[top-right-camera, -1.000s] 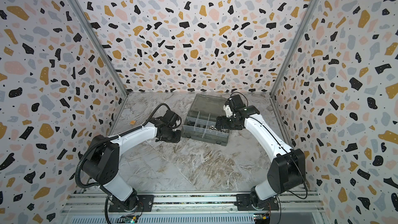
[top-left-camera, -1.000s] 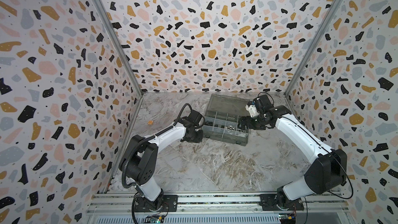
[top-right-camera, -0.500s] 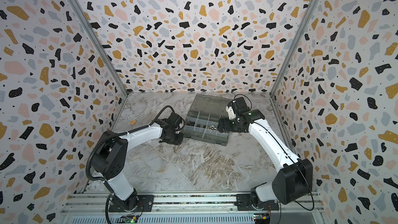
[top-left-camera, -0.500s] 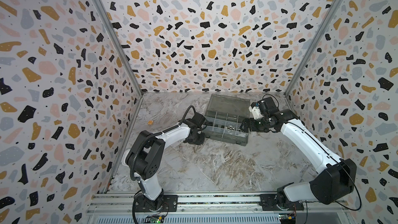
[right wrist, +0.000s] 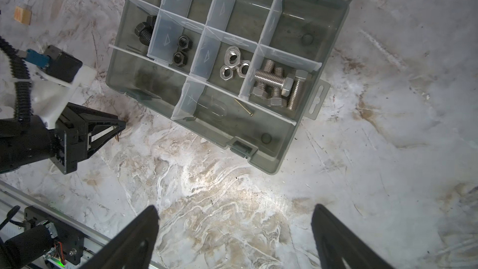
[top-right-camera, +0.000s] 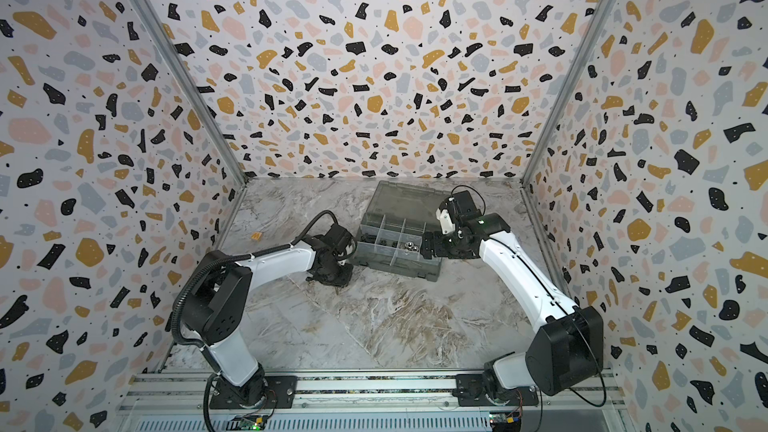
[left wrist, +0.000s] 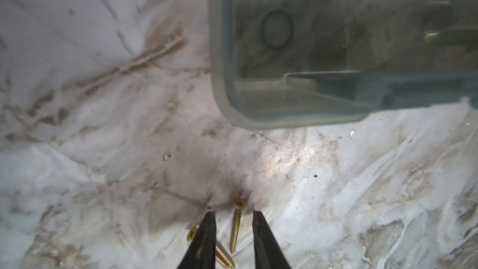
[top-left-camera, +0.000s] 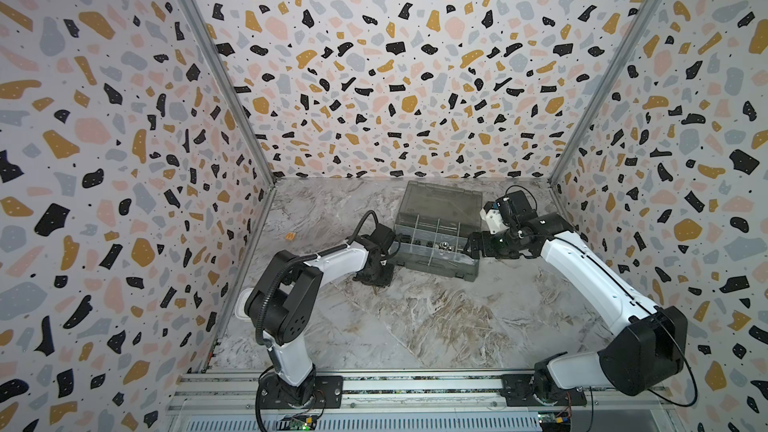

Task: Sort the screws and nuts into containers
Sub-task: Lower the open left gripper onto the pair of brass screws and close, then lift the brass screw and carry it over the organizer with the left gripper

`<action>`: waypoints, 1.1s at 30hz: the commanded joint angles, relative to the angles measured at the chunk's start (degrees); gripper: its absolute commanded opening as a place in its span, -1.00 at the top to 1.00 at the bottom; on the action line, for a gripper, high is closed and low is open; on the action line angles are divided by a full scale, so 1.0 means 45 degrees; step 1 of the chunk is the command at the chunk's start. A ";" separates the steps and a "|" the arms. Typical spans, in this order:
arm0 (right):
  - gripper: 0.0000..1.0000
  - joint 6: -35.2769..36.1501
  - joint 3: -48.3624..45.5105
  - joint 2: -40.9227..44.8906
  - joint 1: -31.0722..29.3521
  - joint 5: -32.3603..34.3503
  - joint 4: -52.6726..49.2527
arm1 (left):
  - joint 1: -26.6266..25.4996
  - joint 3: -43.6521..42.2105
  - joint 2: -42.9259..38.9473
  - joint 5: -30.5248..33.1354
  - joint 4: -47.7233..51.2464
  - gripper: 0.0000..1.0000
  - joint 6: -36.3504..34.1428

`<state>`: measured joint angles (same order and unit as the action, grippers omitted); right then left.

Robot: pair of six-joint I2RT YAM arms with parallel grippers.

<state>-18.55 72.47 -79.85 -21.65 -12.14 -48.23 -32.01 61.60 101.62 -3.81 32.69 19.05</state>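
Left arm (top-left-camera: 328, 259) stretched low, left claw (left wrist: 232, 213) narrowly parted astride a brass screw (left wrist: 236, 226) (not pinching it) on the table (left wrist: 77, 125); right claw (right wrist: 235, 206) hovers spread wide.

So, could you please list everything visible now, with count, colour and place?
organiser box: one, smoky grey, open, on the marbled table
black bolts: one or two, black, middle row, end nearest left arm
black nuts: two, black, next compartment
silver nuts: three, silver, third compartment
silver bolts: about four, silver, fourth compartment
thin screw: one, brass, row nearest the robot
loose screws: two, brass, table beside the box
small block: one, orange, table, away from the box
left end effector: one, black, slightly open astride a loose screw
right end effector: one, black, wide open, empty
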 commanded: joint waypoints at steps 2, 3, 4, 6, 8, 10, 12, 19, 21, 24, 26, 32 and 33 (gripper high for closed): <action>-0.88 0.0017 -0.0026 0.0529 -0.0033 0.0176 -0.0469 | -0.0161 -0.0305 0.0228 -0.0085 -0.0153 0.49 -0.0151; -0.88 0.0012 -0.0042 0.0549 -0.0038 0.0209 -0.0472 | -0.0186 -0.0325 0.0263 -0.0090 -0.0183 0.49 -0.0150; -0.88 0.0014 -0.0040 0.0576 -0.0033 0.0209 -0.0479 | -0.0226 -0.0353 0.0297 -0.0090 -0.0203 0.49 -0.0148; -0.88 -0.0014 -0.0067 0.0629 -0.0033 0.0188 -0.0506 | -0.0284 -0.0411 0.0380 -0.0134 -0.0233 0.50 -0.0184; -0.87 -0.0002 -0.0087 0.0677 -0.0033 0.0218 -0.0505 | -0.0318 -0.0439 0.0478 -0.0139 -0.0232 0.52 -0.0190; -0.88 -0.0025 -0.0102 0.0728 -0.0033 0.0241 -0.0545 | -0.0336 -0.0476 0.0573 -0.0197 -0.0215 0.66 -0.0248; -0.88 -0.0050 -0.0144 0.0764 -0.0033 0.0256 -0.0552 | -0.0384 -0.0489 0.0674 -0.0224 -0.0157 0.78 -0.0321; -0.88 0.0131 -0.0201 0.0945 -0.0111 -0.0040 -0.0638 | -0.0484 0.0238 0.0738 -0.0218 0.0606 0.91 -0.0691; -0.88 0.0169 -0.0234 0.0997 -0.0145 0.0017 -0.0650 | -0.0500 0.0621 0.0708 -0.0207 0.0912 0.93 -0.0757; -0.88 0.0165 -0.0331 0.1148 -0.0145 0.0052 -0.0619 | -0.0552 0.1323 0.0617 -0.0207 0.1523 0.93 -0.0872; -0.88 0.0127 -0.0465 0.1275 -0.0145 0.0049 -0.0538 | -0.0602 0.1832 0.0486 -0.0077 0.1949 0.93 -0.0936; -0.88 -0.0010 -0.0779 0.1551 -0.0150 0.0071 -0.0394 | -0.0763 0.3515 0.0284 0.0155 0.3234 0.93 -0.1075; -0.88 -0.0038 -0.0789 0.1573 -0.0140 0.0081 -0.0372 | -0.0823 0.3800 0.0291 0.0290 0.3409 0.92 -0.1077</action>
<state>-18.50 69.08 -74.56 -22.04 -12.16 -49.39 -35.09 75.48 104.40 -3.66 43.44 15.38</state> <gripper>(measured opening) 0.940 0.047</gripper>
